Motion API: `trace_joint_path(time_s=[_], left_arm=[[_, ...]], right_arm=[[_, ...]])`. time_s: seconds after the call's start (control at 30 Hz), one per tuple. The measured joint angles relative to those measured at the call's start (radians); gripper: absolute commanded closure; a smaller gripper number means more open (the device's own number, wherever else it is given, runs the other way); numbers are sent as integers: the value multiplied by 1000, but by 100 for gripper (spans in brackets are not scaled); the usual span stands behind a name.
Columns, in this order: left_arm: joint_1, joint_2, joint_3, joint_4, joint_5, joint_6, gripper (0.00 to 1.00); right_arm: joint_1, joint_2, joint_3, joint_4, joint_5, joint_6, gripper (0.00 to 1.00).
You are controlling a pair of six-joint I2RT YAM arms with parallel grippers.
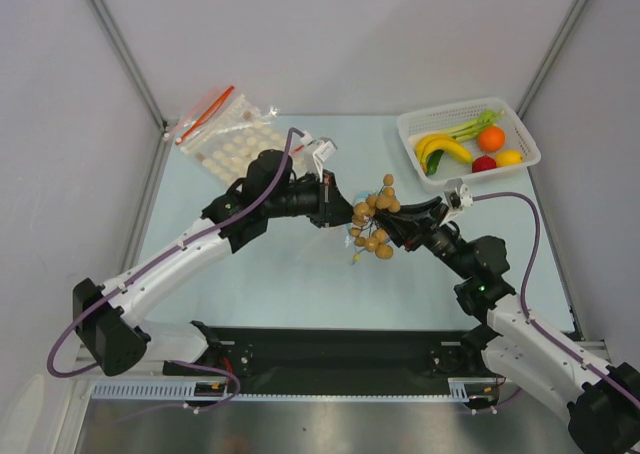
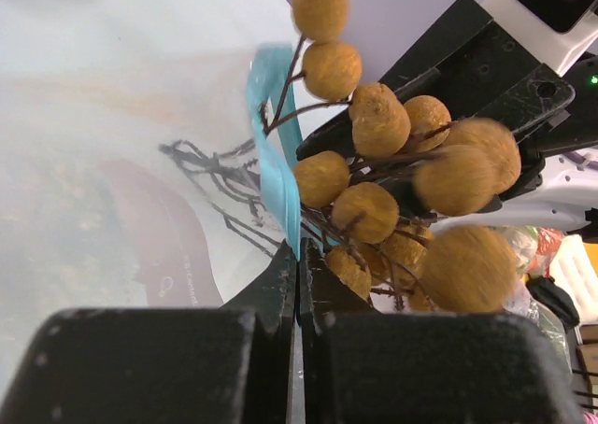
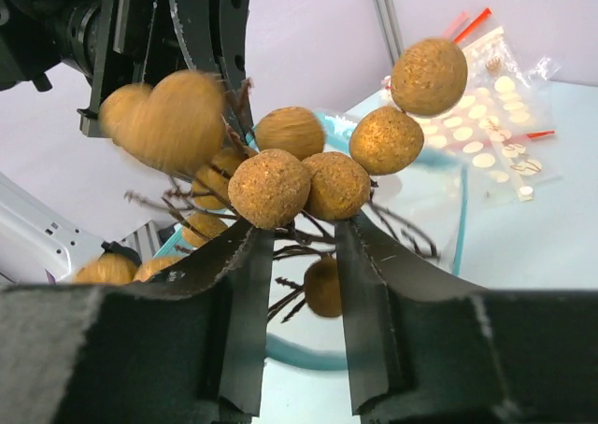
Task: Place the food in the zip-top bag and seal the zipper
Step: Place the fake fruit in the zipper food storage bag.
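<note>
The left gripper (image 2: 297,261) was pinched shut on the bag (image 2: 131,144) at its zipper (image 2: 277,172), keeping the mouth raised. The right gripper (image 3: 304,237), opening at the fruit (image 3: 271,186) stems, was letting go of the bunch at that mouth, likely for loading.

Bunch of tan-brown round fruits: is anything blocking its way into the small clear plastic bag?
Nothing visible. The right tool is letting go of the bunch of tan-brown round fruits at the open mouth of the small clear plastic bag; the left tool pinches its light teal zipper strip.

lab test cell: white panel walls (image 1: 350,34), alu posts (image 1: 120,44), pale table (image 1: 300,284)
</note>
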Motion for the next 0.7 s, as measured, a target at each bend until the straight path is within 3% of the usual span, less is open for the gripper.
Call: trace_joint_path(time_s=[0.13, 0.43, 0.7], left_arm=[[10, 1, -21, 33, 35, -21, 100], [26, 1, -95, 161, 116, -92, 100], [40, 10, -130, 234, 143, -128, 100]], right_arm=[[1, -1, 0, -4, 3, -9, 51], [4, 2, 2, -46, 24, -14, 53], [28, 80, 83, -161, 74, -37, 63]])
